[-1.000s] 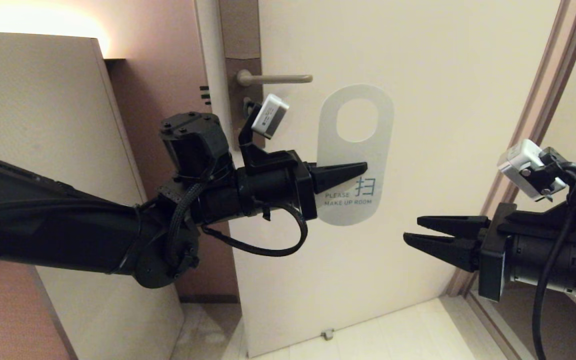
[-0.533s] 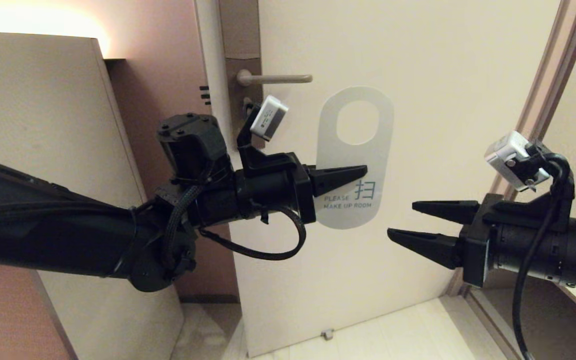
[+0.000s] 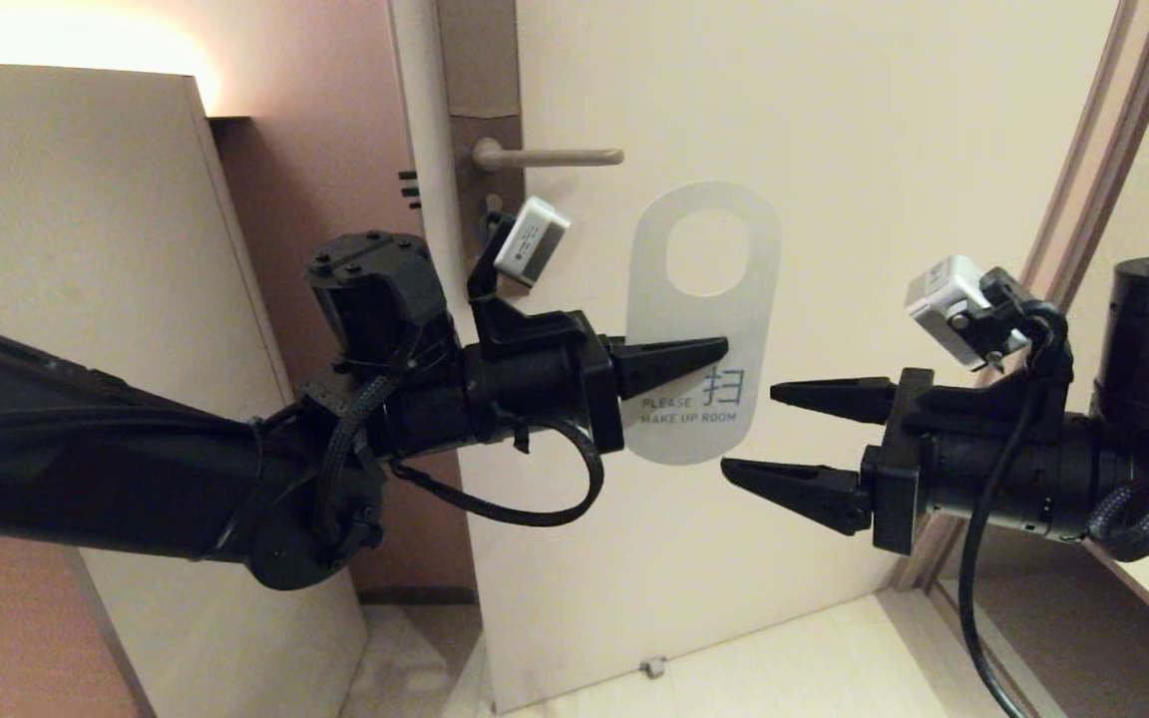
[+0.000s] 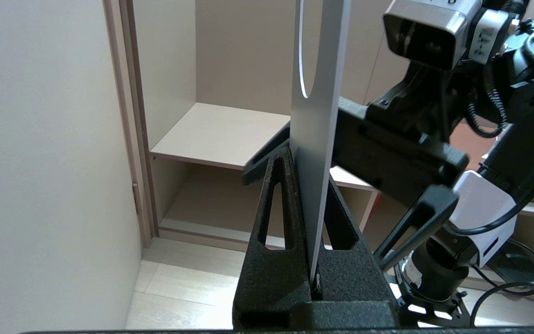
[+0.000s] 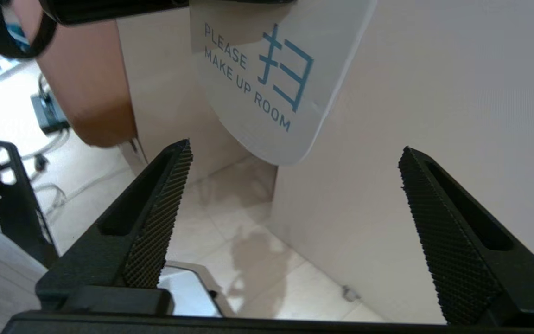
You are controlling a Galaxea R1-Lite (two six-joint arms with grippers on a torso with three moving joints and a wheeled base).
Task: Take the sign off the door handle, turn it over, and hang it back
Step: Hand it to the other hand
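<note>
Warm, dim-ish indoor light in head view; brightest spot is a glow at top left above the cabinet (image 3: 66, 299), blown out to near white. Door (image 3: 834, 150) evenly lit, cream, w/ soft faint shadows. Both arms read as near-solid black, little detail. Sign (image 3: 699, 319) looks grey, slightly translucent, text legible. Head view sharp overall, w/ verticals leaning outward toward the edges. Left wrist view: cooler, brighter daylight-like light, shelf (image 4: 220, 134) well lit, close-up fingers (image 4: 276, 241) sharp. Right wrist view: floor (image 5: 230, 232) overexposed toward one side, robot's soft shadow on it; brown panel edge blurred.
</note>
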